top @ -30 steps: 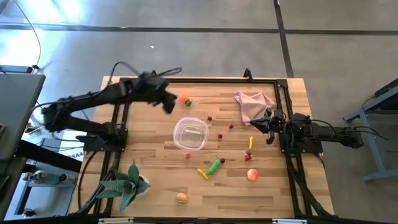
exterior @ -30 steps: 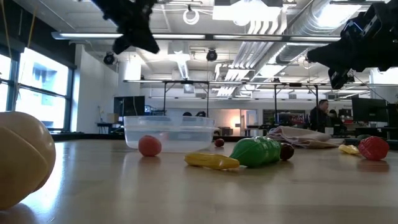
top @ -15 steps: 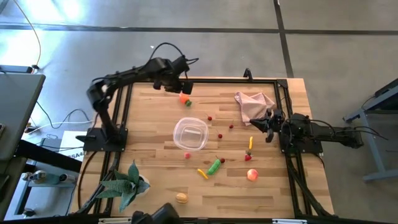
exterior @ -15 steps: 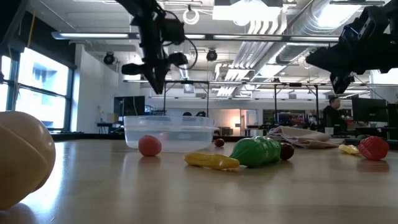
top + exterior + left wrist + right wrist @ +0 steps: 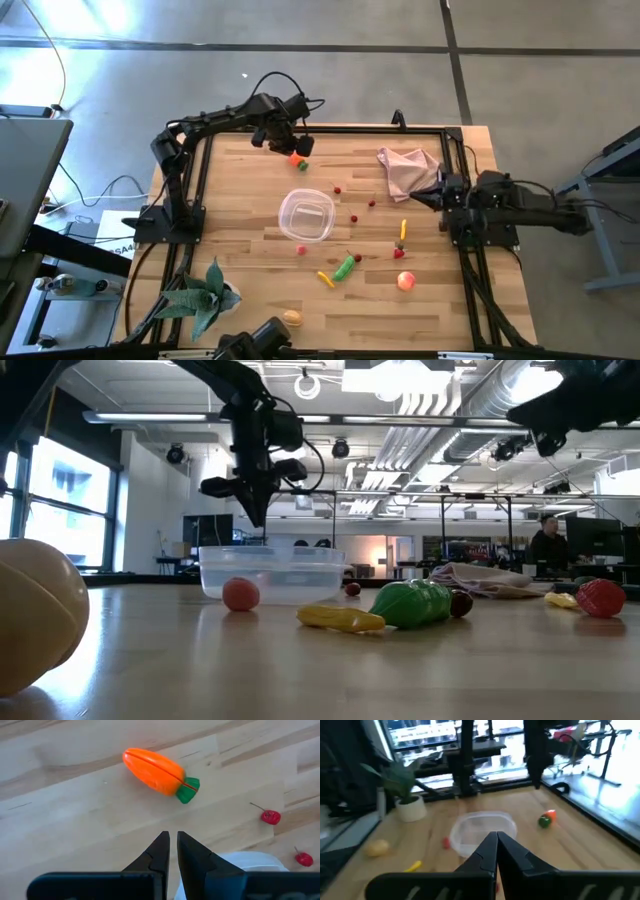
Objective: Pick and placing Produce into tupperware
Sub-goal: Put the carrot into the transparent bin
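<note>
Tupperware [image 5: 306,216] amid scattered produce [image 5: 345,267]

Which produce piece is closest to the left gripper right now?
The orange carrot with the green stem end, lying by the table's far edge just beside the left gripper; every other piece lies farther off.

Overhead light is even across my table [image 5: 250,300]; shadows are faint. The low camera faces bright ceiling lamps and windows, leaving my arms as silhouettes. My right wrist picture appears soft throughout, possibly motion blur. The tan lump [image 5: 35,615] nearest the low lens is defocused.
</note>
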Tool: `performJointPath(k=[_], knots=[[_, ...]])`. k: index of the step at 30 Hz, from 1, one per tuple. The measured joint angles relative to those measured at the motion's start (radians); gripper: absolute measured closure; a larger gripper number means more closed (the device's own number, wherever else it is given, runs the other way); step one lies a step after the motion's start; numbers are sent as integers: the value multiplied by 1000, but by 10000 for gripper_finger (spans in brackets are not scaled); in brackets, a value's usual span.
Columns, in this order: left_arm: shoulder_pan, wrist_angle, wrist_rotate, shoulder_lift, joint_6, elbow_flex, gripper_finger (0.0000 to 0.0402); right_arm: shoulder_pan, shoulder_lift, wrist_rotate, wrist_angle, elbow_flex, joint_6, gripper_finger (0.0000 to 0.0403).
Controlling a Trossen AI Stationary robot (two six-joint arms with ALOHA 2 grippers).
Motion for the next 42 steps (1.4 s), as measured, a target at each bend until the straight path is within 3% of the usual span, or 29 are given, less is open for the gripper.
performJointPath(k=[4,9,17,38,42], knots=[[0,-1,-33,0,3,0,376,0,94,-57,-143,81,-3,402],[0,1,-37,0,4,0,376,1,276,-134,-145,181,-14,402],[-1,6,-37,0,7,0,376,1,492,-36,-231,291,-55,402],[-1,122,5,0,-9,0,376,1,505,-35,-232,293,-4,402],[-4,92,-58,0,-232,0,376,1,505,-35,-231,293,-3,402]])
